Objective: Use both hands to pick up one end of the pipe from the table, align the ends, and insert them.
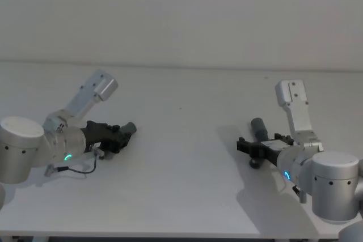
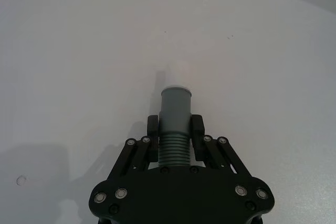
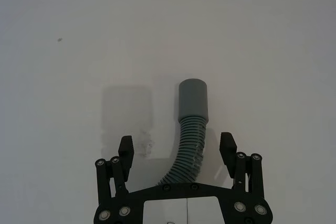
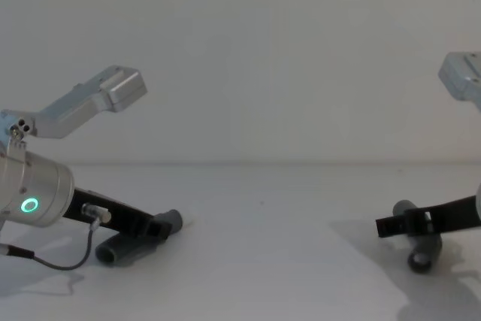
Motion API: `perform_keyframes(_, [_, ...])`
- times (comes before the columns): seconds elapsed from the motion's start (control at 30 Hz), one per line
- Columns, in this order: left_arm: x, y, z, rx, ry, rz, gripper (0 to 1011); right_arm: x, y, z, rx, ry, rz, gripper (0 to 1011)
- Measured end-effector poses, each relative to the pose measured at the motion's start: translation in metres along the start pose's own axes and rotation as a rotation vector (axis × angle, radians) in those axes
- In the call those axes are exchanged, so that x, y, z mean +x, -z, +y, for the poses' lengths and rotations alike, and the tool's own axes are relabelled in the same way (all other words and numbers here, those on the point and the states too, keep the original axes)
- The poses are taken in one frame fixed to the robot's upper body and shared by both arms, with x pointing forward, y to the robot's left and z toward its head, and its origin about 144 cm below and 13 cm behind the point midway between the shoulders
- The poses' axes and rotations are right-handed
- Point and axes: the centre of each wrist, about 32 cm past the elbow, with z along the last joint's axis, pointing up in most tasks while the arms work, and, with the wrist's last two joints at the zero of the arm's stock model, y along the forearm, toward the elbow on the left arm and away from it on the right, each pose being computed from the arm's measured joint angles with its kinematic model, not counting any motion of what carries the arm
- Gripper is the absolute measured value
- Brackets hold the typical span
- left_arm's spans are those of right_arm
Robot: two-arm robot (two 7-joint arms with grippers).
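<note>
Left tool gripped the white-tipped hose on its ribs behind the cuff, at the counter's left. Right tool stood wide open astride the plain hose; it should close squarely near that cuff

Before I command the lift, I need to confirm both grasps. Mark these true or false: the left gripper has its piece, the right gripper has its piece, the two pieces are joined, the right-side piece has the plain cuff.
1. The left gripper is shut on the white-tipped piece. True: its fingers press the ribs just behind the cuff.
2. The right gripper is clamped on the plain-cuff piece. False: its fingers stand open on either side, apart from the hose.
3. The two pieces are joined. False: they lie far apart on the table, one at each side.
4. The piece at the right gripper has a plain grey cuff. True: no white tip shows.
</note>
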Motion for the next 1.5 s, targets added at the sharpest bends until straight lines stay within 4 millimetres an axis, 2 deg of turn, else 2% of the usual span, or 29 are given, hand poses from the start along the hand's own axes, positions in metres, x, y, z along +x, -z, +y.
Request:
perform_keyframes(0.8, [0.0000, 0.0000, 0.0000, 0.000, 0.000, 0.000, 353, -0.0024, -0.0010, 0.0026, -0.013, -0.014, 0.016, 987])
perform_keyframes(1.03, [0.0000, 0.0000, 0.0000, 0.000, 0.000, 0.000, 353, -0.0027, -0.0011, 0.0029, -0.014, -0.016, 0.017, 830])
perform_keyframes(1.2, [0.0000, 0.0000, 0.0000, 0.000, 0.000, 0.000, 353, -0.0026, -0.0011, 0.0030, -0.015, -0.016, 0.017, 645])
perform_keyframes(1.27, [0.0000, 0.0000, 0.0000, 0.000, 0.000, 0.000, 353, -0.0026, -0.0011, 0.0030, -0.015, -0.016, 0.017, 623])
perform_keyframes(1.3, [0.0000, 0.0000, 0.0000, 0.000, 0.000, 0.000, 353, -0.0027, -0.0011, 0.0030, -0.015, -0.016, 0.017, 559])
perform_keyframes(1.37, [0.0000, 0.0000, 0.0000, 0.000, 0.000, 0.000, 353, -0.0027, -0.0010, 0.0031, -0.016, -0.016, 0.017, 522])
perform_keyframes(1.5, [0.0000, 0.0000, 0.0000, 0.000, 0.000, 0.000, 353, -0.0028, -0.0010, 0.0031, -0.016, -0.016, 0.017, 382])
